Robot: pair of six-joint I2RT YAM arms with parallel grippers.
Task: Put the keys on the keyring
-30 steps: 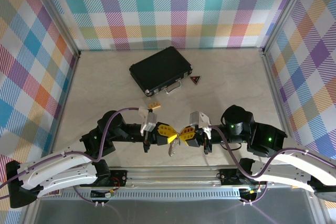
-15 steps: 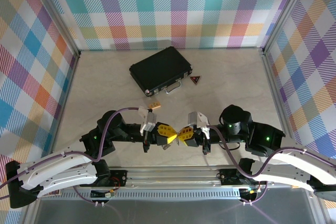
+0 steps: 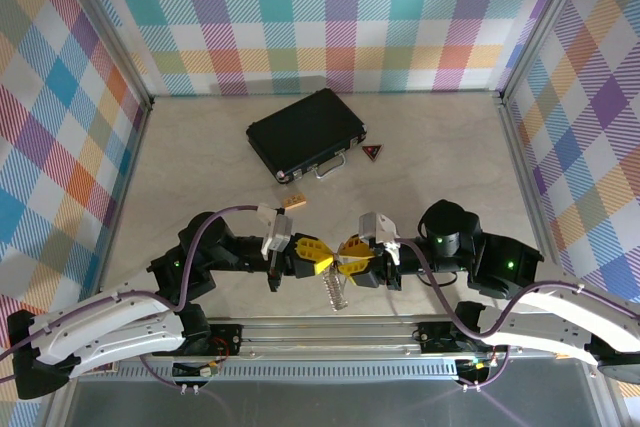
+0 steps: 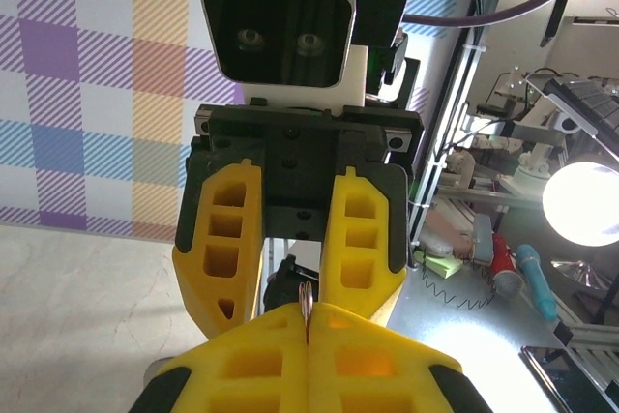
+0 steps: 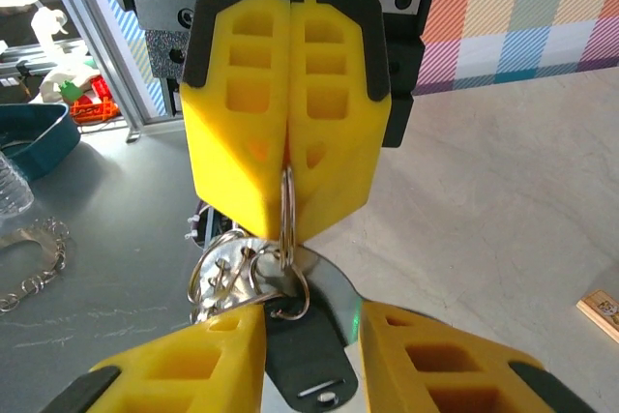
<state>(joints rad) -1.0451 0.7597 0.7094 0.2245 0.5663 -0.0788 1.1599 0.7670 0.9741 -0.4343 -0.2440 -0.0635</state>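
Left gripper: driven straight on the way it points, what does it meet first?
Most likely the fingers of the right gripper: they face it tip to tip, with the thin ring it pinches and the keys between. The gap is hard to judge.

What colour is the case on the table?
The case is black with a silver handle, best seen in the top external view.

- case [image 3: 308, 132] sits toward the back of the table [image 3: 200, 167], little triangle piece [image 3: 373, 152] just right of it
- tan block [image 3: 293, 201] in front of the case
- left gripper [image 3: 322, 263] and right gripper [image 3: 348, 255] tip to tip near the front edge, keys [image 3: 336, 292] between them
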